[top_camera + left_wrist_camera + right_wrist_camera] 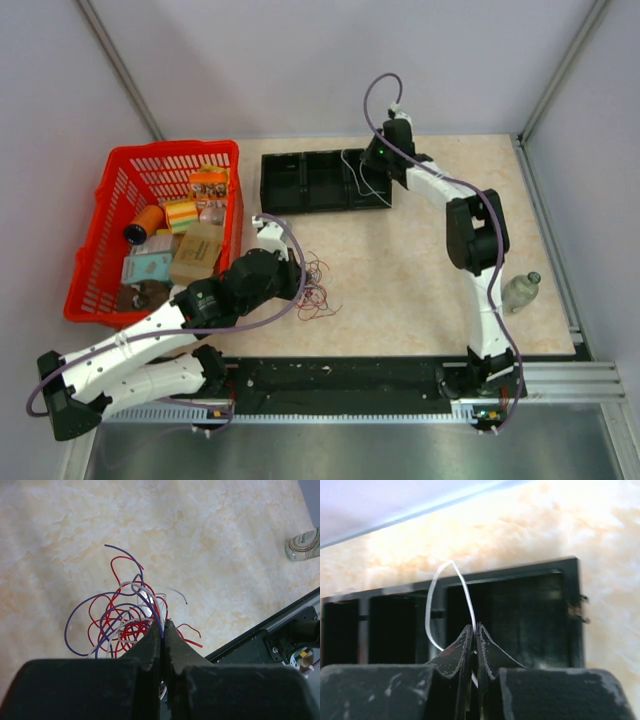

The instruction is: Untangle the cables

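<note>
left wrist shows the left gripper (163,626) pinching the cables (117,617), right wrist the right gripper (475,631) clamping a white wire (431,605).

- Robotics lab, a walled test cell rather than a home or shop.
- Plain pale partition walls (300,60) held in bare aluminium frame posts (120,65).
- Two white-and-black jointed robot arms, left (130,350) and right (470,235), bolted to a black base rail (340,378) at the edge of a beige marble-patterned tabletop (420,290).
- Props set out: a red plastic mesh basket (170,148) of mixed packaged goods, a black three-compartment tray (304,182), a clear plastic bottle (521,291).
</note>
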Available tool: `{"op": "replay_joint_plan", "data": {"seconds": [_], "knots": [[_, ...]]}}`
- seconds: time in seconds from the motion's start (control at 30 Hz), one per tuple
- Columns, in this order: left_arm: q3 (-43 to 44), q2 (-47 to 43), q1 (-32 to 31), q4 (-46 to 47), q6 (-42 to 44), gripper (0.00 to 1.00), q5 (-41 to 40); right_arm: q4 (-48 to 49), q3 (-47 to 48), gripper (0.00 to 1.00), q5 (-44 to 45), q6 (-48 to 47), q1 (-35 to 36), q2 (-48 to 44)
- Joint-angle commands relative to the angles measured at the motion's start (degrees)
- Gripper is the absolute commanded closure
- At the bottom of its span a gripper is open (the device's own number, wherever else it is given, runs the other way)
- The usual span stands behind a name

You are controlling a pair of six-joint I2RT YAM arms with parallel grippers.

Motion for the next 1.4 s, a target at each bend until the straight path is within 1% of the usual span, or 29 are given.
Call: {"op": "replay_joint_plan", "data": {"seconds": [0.0, 0.03, 0.1, 0.13, 0.17, 0.23, 0.3, 0.43, 0.47, 0.53, 0.57, 0.63, 0.67, 0.7, 0.73, 0.77, 0.8, 0.9, 1.0, 1.07, 1.17, 1.3, 1.37], "knots": [[-0.14, -1.71, -0.02, 2.03, -0.60, 1.00, 0.26, -3.75, 6.81, 0.83, -7.23, -3.21, 0.34, -0.31], [-0.15, -1.97, -0.02, 2.03, -0.69, 1.00, 0.26, -4.71, 7.33, 0.69, -7.41, -4.34, 0.43, -0.93], [-0.41, -2.15, -0.02, 2.20, -0.69, 1.00, 0.26, -9.53, 9.70, 0.54, -6.63, -7.15, 0.43, -2.24], [-0.24, -2.06, -0.02, 2.29, -0.69, 1.00, 0.43, -12.08, 10.32, 0.50, -5.49, -8.47, 0.34, -3.21], [-0.32, -1.89, -0.02, 2.29, -0.60, 1.00, 0.52, -14.54, 9.98, 0.45, -4.18, -9.79, 0.43, -4.52], [-0.32, -1.62, -0.02, 2.64, -0.60, 1.00, 0.78, -17.10, 8.23, 0.43, -3.90, -11.82, 0.16, -7.25], [-0.41, -1.36, -0.02, 3.34, -0.43, 1.00, 1.40, -17.29, 3.32, 0.43, -2.94, -12.09, -0.01, -11.37], [-0.85, -1.01, -0.02, 4.84, -0.60, 1.00, 2.81, -10.10, -11.44, 0.43, -0.39, -9.89, -0.54, -19.20], [-0.85, -1.09, -0.02, 4.84, -0.60, 1.00, 3.16, -9.30, -13.99, 0.43, 1.70, -10.59, -0.63, -20.52], [-0.76, -1.71, -0.02, 4.32, -0.52, 1.00, 3.60, -10.51, -17.51, 0.42, 2.25, -11.21, -1.41, -22.72], [-0.85, -2.14, 0.07, 4.05, -0.34, 1.00, 3.51, -11.05, -20.32, 0.42, 1.73, -9.30, -2.64, -24.30], [-1.55, -3.11, 0.07, 4.14, 0.01, 1.00, 2.90, -8.69, -28.39, 0.42, 0.15, -1.15, -5.53, -28.59], [-2.08, -3.46, -0.02, 4.49, 0.10, 1.00, 2.72, -3.63, -33.39, 0.42, -2.81, 2.90, -6.77, -30.97], [-2.34, -3.55, -0.02, 4.75, 0.19, 1.00, 2.72, 1.29, -38.05, 0.42, -3.45, 7.29, -7.30, -33.43], [-2.61, -3.47, -0.02, 5.10, 0.28, 1.00, 2.81, 4.91, -40.97, 0.40, -3.02, 11.77, -7.66, -35.02], [-2.52, -3.12, -0.02, 5.37, 0.28, 1.00, 3.07, 7.12, -43.52, 0.36, -1.98, 15.91, -7.66, -35.82], [-2.43, -2.77, -0.02, 5.45, 0.19, 1.00, 3.42, 10.01, -45.81, 0.35, -2.14, 20.12, -8.09, -35.91], [-1.90, -1.80, -0.02, 5.28, 0.01, 1.00, 4.21, 14.33, -48.11, 0.36, -3.89, 30.51, -8.98, -32.76], [-1.90, -2.50, -0.02, 5.37, 0.19, 1.00, 3.78, 18.38, -49.53, 0.37, -1.79, 36.32, -9.07, -29.77], [-1.90, -2.68, -0.02, 5.37, 0.19, 1.00, 3.25, 19.97, -48.57, 0.40, -3.01, 40.01, -10.03, -26.88], [-1.55, -2.50, -0.02, 5.11, 0.45, 1.00, 3.16, 22.26, -48.12, 0.42, -1.36, 43.54, -10.29, -23.36], [-0.94, -1.62, -0.02, 4.75, 0.80, 1.00, 2.98, 26.47, -44.62, 0.48, -5.03, 46.53, -11.17, -16.68], [-0.76, -1.53, -0.02, 4.67, 0.80, 1.00, 2.81, 26.04, -43.21, 0.50, -4.87, 46.53, -11.26, -15.09]]}}
